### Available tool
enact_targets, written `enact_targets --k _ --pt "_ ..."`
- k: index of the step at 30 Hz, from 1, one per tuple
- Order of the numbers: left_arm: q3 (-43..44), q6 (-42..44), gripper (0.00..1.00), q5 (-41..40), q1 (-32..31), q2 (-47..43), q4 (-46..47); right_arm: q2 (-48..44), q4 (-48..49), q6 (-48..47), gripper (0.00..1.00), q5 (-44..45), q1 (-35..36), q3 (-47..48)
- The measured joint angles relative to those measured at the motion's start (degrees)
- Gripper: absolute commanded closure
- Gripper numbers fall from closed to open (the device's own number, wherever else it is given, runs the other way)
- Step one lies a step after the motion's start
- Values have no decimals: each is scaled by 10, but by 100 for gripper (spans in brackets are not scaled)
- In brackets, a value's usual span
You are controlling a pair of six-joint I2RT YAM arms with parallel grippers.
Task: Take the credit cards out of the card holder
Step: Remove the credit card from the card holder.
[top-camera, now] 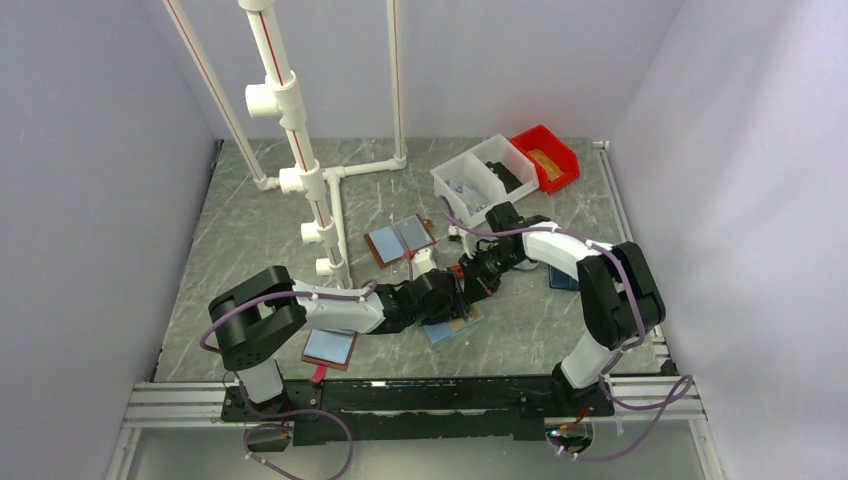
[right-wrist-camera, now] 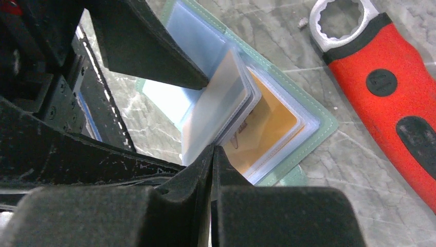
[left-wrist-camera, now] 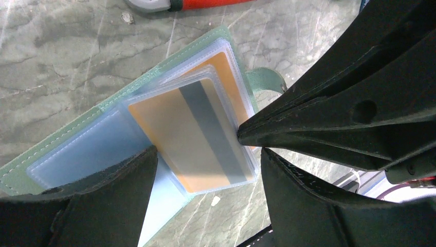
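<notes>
The card holder (left-wrist-camera: 77,128) lies open on the table, mint-green edged, with clear sleeves fanned up from it (right-wrist-camera: 319,128) (top-camera: 452,330). The top sleeve holds an orange credit card (left-wrist-camera: 175,128) with a grey stripe. Another orange card (left-wrist-camera: 226,72) sits in a sleeve beneath it (right-wrist-camera: 267,128). My left gripper (left-wrist-camera: 208,152) is open and straddles the lower end of the sleeve stack, touching nothing I can see. My right gripper (right-wrist-camera: 212,149) is shut. Its tip (left-wrist-camera: 240,134) presses against the sleeves' side edge, under the lifted sleeves. Both grippers meet over the holder (top-camera: 465,292).
A red-handled wrench (right-wrist-camera: 380,82) lies just beyond the holder. A brown-edged folder (top-camera: 400,240) lies further back and a maroon-edged one (top-camera: 330,348) near the left arm's base. White bins (top-camera: 480,180), a red bin (top-camera: 545,157) and a PVC pipe frame (top-camera: 300,150) stand behind.
</notes>
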Motion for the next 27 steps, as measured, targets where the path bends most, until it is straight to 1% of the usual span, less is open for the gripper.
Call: enact_targets --k 7,10,12,13,15,16,18,20,23,27 --pt "0 6 23 6 1 0 0 9 -8 0 96 -28 -4 7" --pt "0 6 30 6 1 0 -1 13 -9 0 96 -33 -6 7" --pt "0 6 31 6 1 0 -4 14 -9 0 96 -35 -6 9" --pt "0 6 34 6 1 0 -5 14 -10 0 96 -36 -6 9" --pt "0 6 35 6 2 0 -6 14 -10 0 96 -37 -6 10" --pt "0 6 37 8 2 0 -6 14 -10 0 96 -37 -6 10" --pt "0 5 40 10 2 1 -6 15 -10 0 96 -37 -6 10" --pt "0 5 41 11 2 1 -6 15 -11 0 96 -37 -6 10" --pt "0 5 46 13 2 0 -4 15 -12 2 96 -37 -6 10" --pt "-3 2 47 17 2 -2 0 15 -12 6 96 -34 -6 10"
